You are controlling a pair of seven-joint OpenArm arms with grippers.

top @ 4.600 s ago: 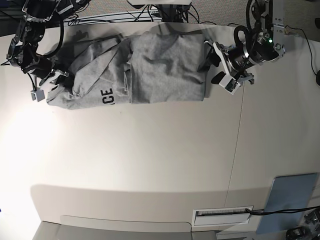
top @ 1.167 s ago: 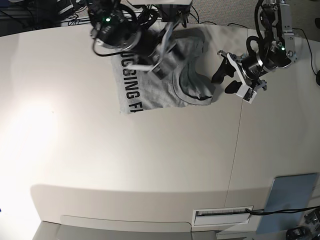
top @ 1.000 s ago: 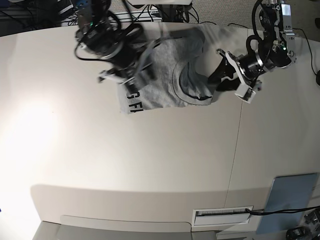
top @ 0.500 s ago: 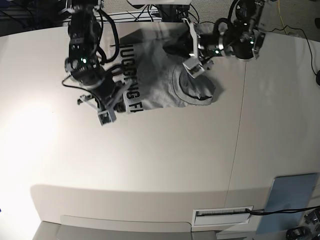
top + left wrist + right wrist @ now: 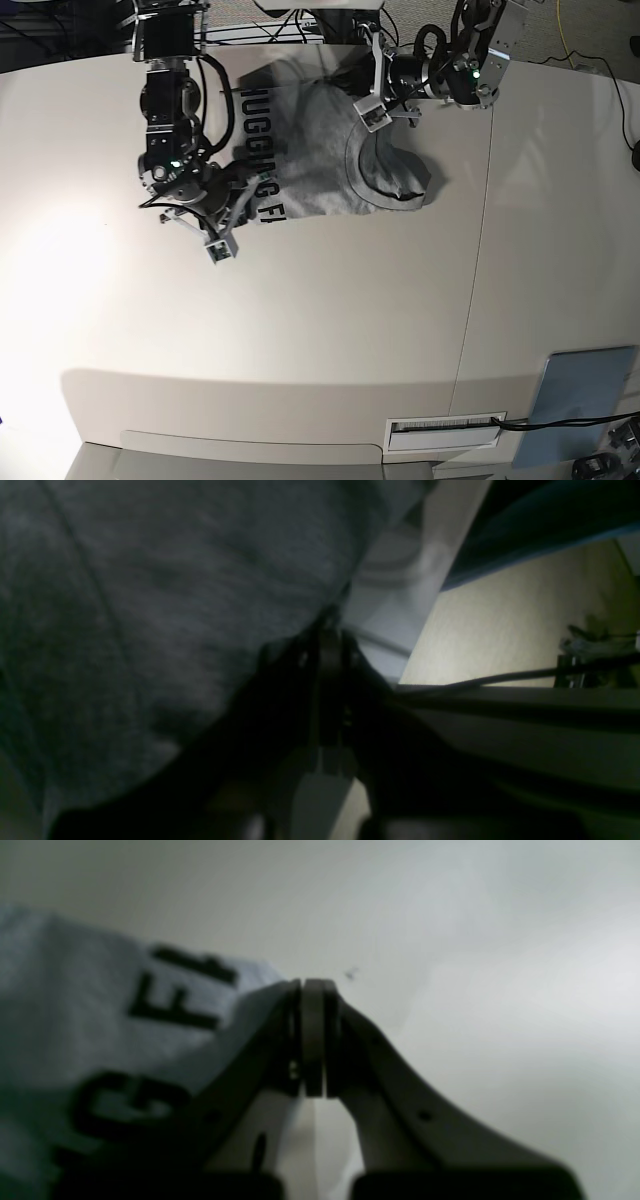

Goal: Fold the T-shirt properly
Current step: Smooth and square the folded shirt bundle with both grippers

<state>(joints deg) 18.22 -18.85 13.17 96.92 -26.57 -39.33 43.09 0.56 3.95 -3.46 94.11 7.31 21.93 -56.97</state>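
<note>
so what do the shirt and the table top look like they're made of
T-shirt: soft knit, probably cotton jersey, matte heather grey; it creases limply, has a ribbed collar and black printed letters. Table: smooth hard off-white surface, likely laminate or painted board; a slight sheen, with a thin seam between panels.
</note>
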